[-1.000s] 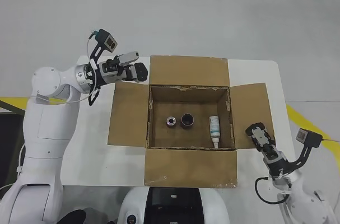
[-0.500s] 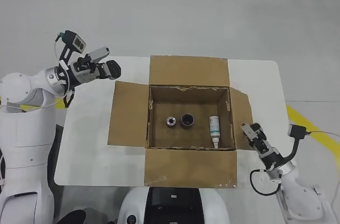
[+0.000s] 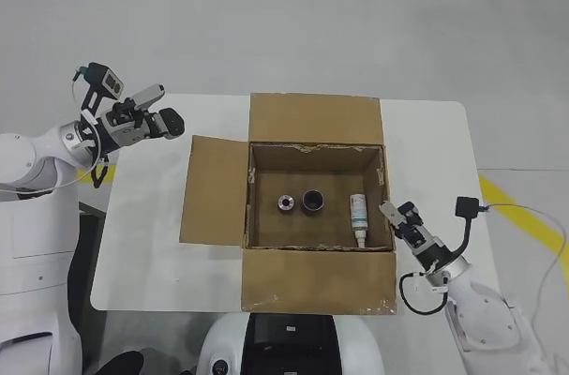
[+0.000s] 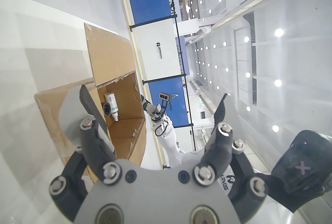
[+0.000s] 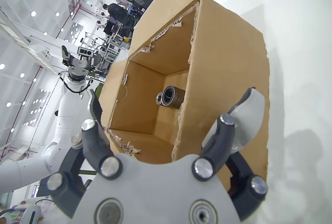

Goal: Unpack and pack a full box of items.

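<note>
The open cardboard box (image 3: 317, 281) stands mid-table with its far, near and left flaps folded out. On its floor lie a small metal ring (image 3: 285, 202), a dark cylinder (image 3: 312, 201) and a white bottle (image 3: 359, 214). My right gripper (image 3: 396, 212) is open at the box's right side. In the right wrist view the right flap (image 5: 228, 54) hangs down between that gripper's (image 5: 171, 95) fingers, with the cylinder (image 5: 172, 98) beyond. My left gripper (image 3: 164, 108) hangs open and empty over the table's far left corner, away from the box (image 4: 109, 59) and bottle (image 4: 112, 103).
The white table (image 3: 143, 234) has bare surface left of the box and a narrower strip to its right. Yellow floor lines run past both table ends. Workstations stand in the room far behind.
My left gripper has pulled back leftward from the box's far left corner. My right gripper has moved in to the box's right side, and the right flap has gone from flat to hanging down.
</note>
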